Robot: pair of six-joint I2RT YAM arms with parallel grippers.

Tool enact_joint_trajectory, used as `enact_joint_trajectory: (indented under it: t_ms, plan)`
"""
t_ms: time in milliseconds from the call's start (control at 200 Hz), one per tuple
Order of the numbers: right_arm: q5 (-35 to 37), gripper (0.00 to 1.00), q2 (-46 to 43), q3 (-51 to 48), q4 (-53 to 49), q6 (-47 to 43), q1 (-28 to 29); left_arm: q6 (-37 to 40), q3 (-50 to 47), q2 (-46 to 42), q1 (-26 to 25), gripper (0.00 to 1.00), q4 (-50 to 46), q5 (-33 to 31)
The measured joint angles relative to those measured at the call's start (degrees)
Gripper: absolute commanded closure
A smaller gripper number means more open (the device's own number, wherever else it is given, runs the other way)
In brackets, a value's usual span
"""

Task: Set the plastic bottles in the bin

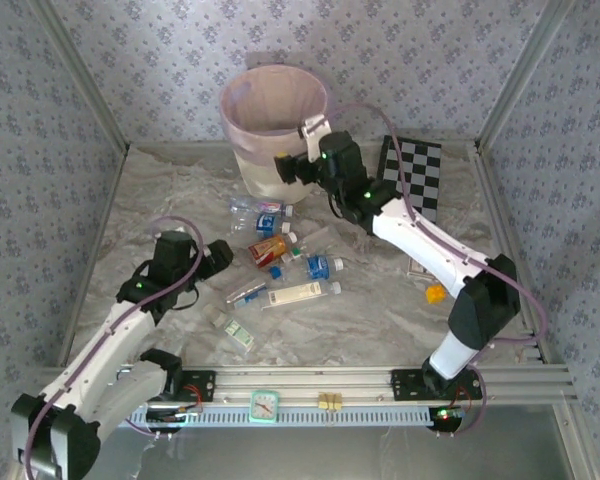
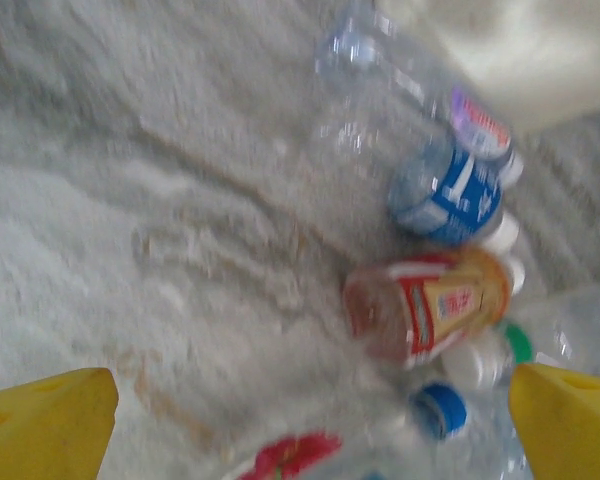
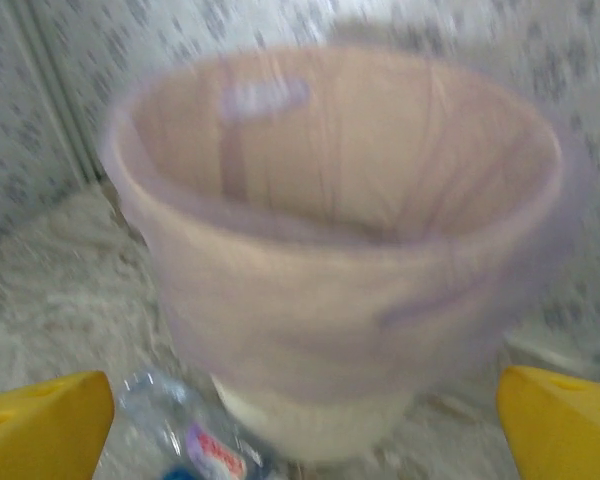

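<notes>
From above: swing the right gripper [image 1: 288, 166], gaping and empty beside the bin [image 1: 248, 160], toward the plastic bottles [image 1: 280, 262] strewn mid-table, skirting the checkerboard [image 1: 415, 175].

Left wrist: lower the left gripper [image 2: 310, 405], spread wide, over the orange-labelled bottle [image 2: 435, 305], entering from the open side at left.

Right wrist: stay off the pink bag [image 3: 380, 295] folded over the rim.

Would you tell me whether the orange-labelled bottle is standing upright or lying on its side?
On its side: the orange-labelled bottle lies flat on the table, its length along the surface.
</notes>
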Motion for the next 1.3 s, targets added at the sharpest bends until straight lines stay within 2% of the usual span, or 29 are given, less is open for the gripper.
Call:
enact_joint_trajectory:
  t_ms: [325, 615, 895, 1299]
  plan:
    - [8.4, 0.00, -7.7, -19.5, -1.6, 9.9, -0.5, -5.4, 0.0, -4.9, -11.0, 0.02, -17.3, 0.1]
    - [11.7, 0.00, -9.2, -24.2, -3.0, 14.7, -1.3, -12.5, 0.0, -5.4, -20.2, 0.03, -28.5, 2.5]
    - [12.3, 0.00, -9.9, -24.5, -3.1, 15.3, -1.3, -19.3, -3.6, -2.0, -24.0, 0.01, -23.6, 4.8]
    - [12.4, 0.00, -9.9, -24.6, -4.0, 15.3, -1.4, -19.4, -3.6, 11.0, -24.3, 0.00, -15.3, 5.0]
